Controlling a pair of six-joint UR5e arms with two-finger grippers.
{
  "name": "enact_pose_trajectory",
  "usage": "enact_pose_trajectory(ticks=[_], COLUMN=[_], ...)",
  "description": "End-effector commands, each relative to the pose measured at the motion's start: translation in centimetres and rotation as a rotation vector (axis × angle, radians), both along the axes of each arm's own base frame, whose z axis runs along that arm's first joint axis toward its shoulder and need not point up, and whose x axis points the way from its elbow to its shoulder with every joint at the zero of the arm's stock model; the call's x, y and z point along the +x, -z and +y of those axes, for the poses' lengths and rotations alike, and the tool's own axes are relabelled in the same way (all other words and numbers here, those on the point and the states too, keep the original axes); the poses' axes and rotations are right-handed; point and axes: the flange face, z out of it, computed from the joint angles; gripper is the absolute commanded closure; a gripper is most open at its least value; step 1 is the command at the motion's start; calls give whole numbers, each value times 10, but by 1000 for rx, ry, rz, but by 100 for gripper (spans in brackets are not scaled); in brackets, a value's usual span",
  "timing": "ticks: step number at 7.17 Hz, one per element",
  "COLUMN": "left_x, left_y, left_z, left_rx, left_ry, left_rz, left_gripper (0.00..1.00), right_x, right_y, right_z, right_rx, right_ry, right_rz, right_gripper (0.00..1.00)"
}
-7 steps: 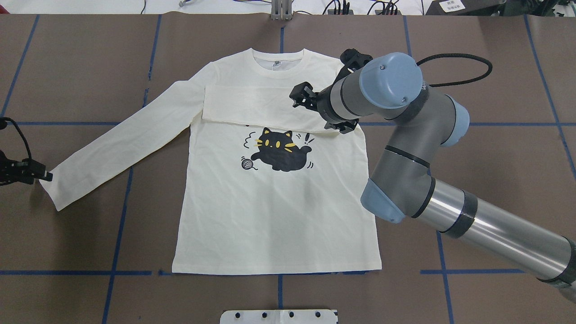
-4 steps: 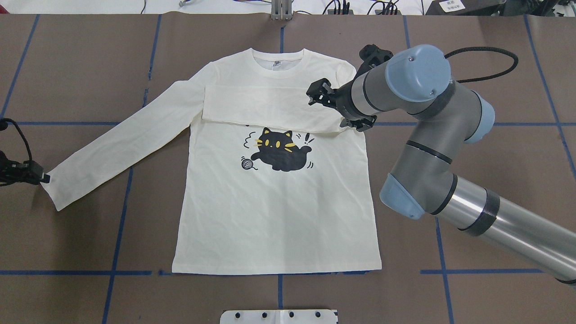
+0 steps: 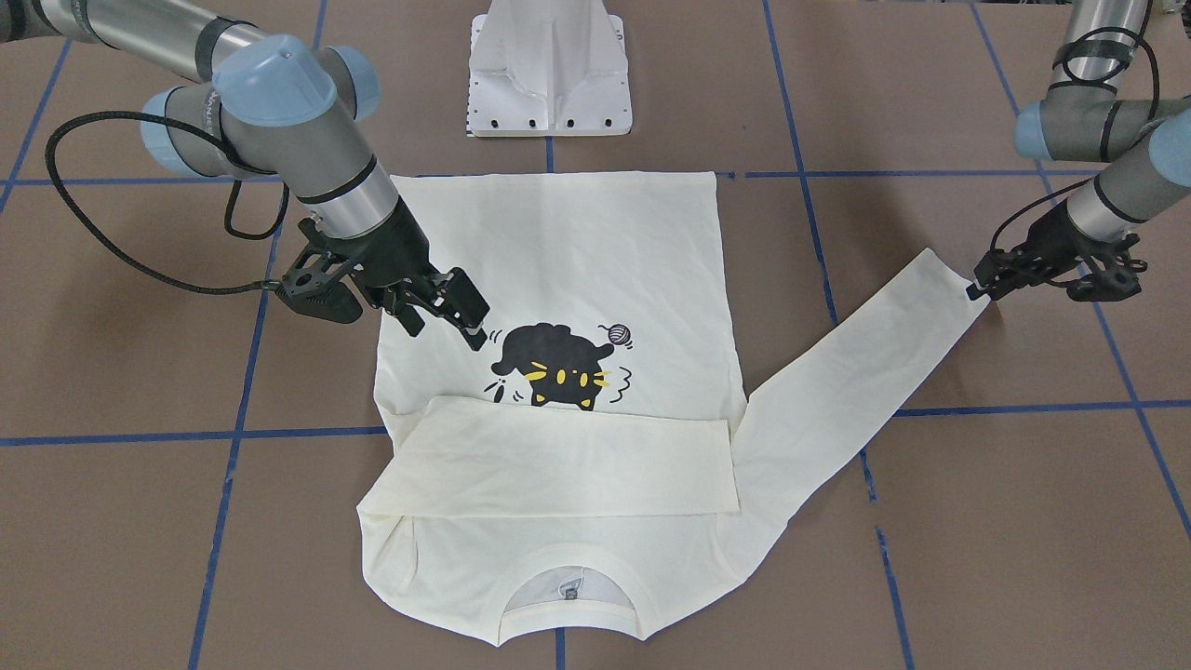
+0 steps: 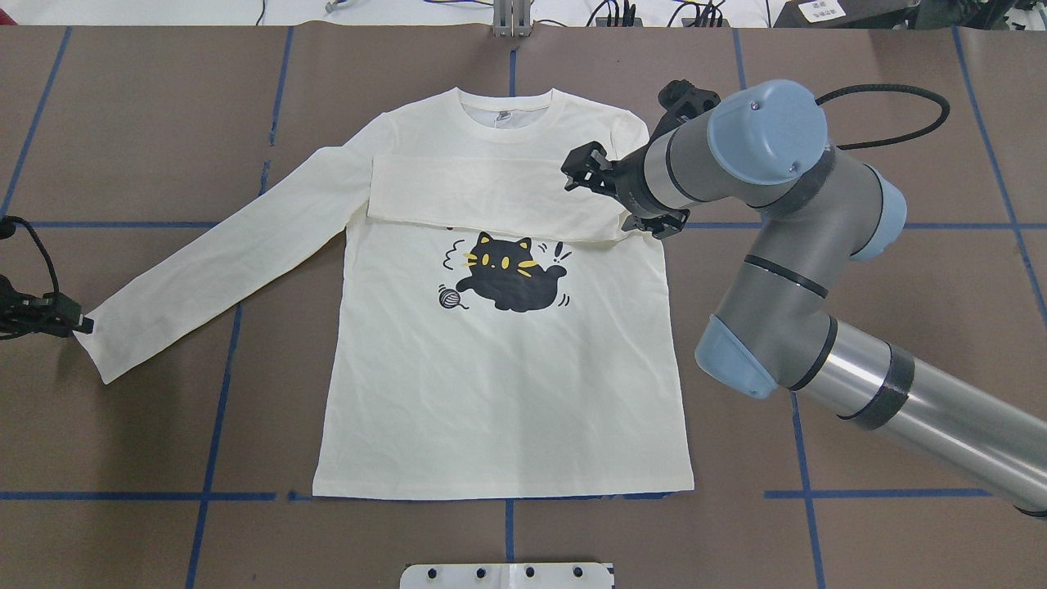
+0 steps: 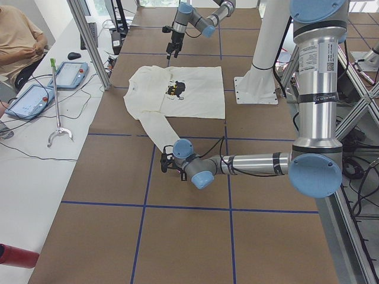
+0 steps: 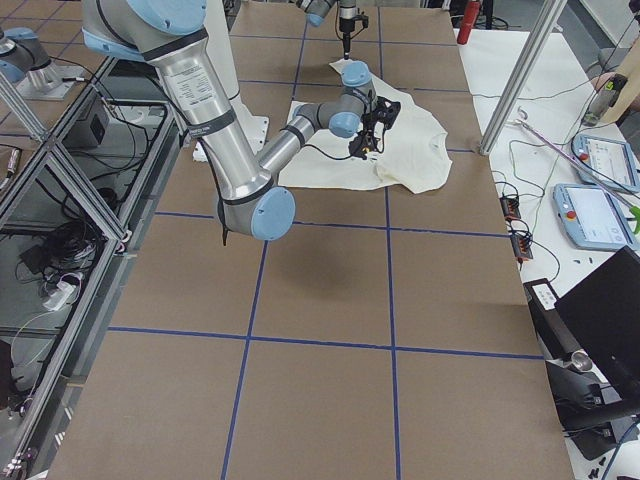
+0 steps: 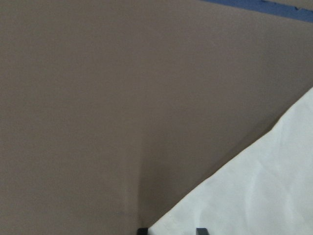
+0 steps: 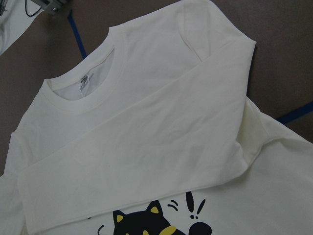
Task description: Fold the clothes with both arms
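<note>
A cream shirt (image 4: 499, 393) lies print-up on the brown table (image 4: 147, 123), its right sleeve (image 4: 483, 192) folded across the chest above the black cat (image 4: 511, 282). The right gripper (image 3: 445, 312) hangs above the shirt's right side, jaws spread and holding nothing. At the table's left, the left gripper (image 3: 977, 287) is part open at the outstretched sleeve's cuff (image 4: 98, 348). From overhead, the right arm (image 4: 777, 270) hides the shirt's right shoulder. A white base plate (image 3: 549, 74) sits near the hem.

Brown table (image 4: 147, 123) gridded with blue tape (image 4: 123, 496), white pedestal (image 3: 549, 74), tablets (image 5: 72, 73) alongside
</note>
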Motion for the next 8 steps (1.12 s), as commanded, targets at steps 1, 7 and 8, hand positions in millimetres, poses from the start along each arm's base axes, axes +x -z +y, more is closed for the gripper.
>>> enact_pose_trajectory(ticks=[1, 7, 8], left_x=[0, 3, 3], left_y=[-1, -1, -2], left_z=[0, 1, 1], left_rx=[-3, -1, 6], left_ry=[1, -5, -10], left_rz=[-3, -1, -2], left_gripper=[52, 100, 100], right_x=[-1, 0, 0], right_y=[0, 1, 1], right_z=[1, 1, 1], right_rx=[0, 4, 4], right_ry=[1, -1, -1], right_rz=[0, -6, -6], right_gripper=[1, 1, 1])
